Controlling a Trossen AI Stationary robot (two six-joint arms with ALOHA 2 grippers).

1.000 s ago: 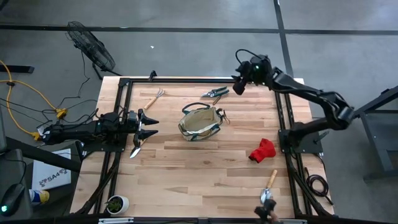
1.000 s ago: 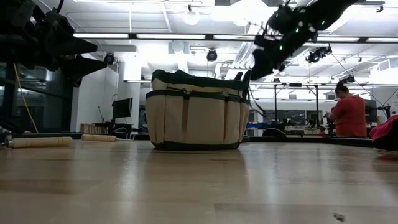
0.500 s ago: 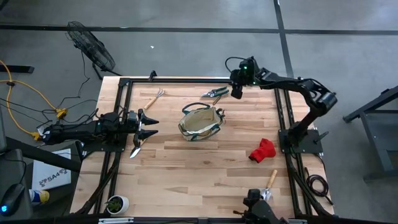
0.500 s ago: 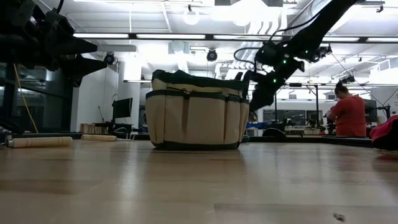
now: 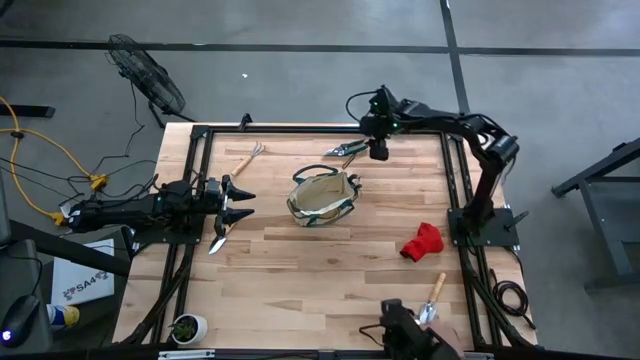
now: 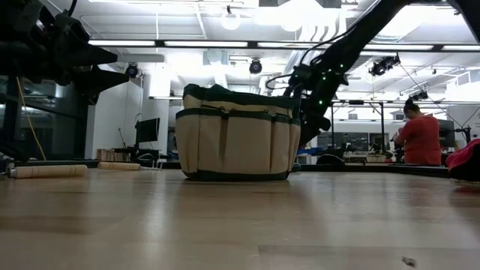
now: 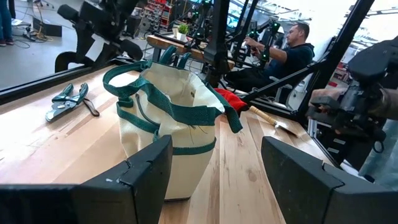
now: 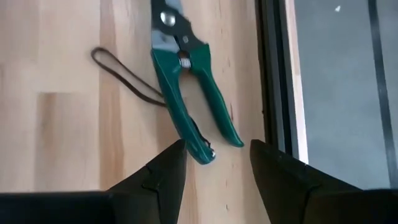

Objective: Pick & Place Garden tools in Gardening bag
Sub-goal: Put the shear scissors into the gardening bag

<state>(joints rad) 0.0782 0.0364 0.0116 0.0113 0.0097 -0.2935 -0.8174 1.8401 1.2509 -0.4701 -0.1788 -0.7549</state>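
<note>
Overhead, right gripper (image 5: 377,153) open above green-handled shears (image 8: 186,106), blade tip cut off. Left gripper (image 5: 243,203) open beside bag (image 5: 322,196).

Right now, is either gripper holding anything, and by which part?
Nothing is held. The right gripper hangs open over the green-handled pruning shears near the table's far edge, not touching them. The left gripper waits open at the left side, empty.

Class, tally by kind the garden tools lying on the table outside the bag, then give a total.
Pruning shears: 1
Trowels: 2
Hand rake: 1
Red glove: 1
Total: 5
</note>
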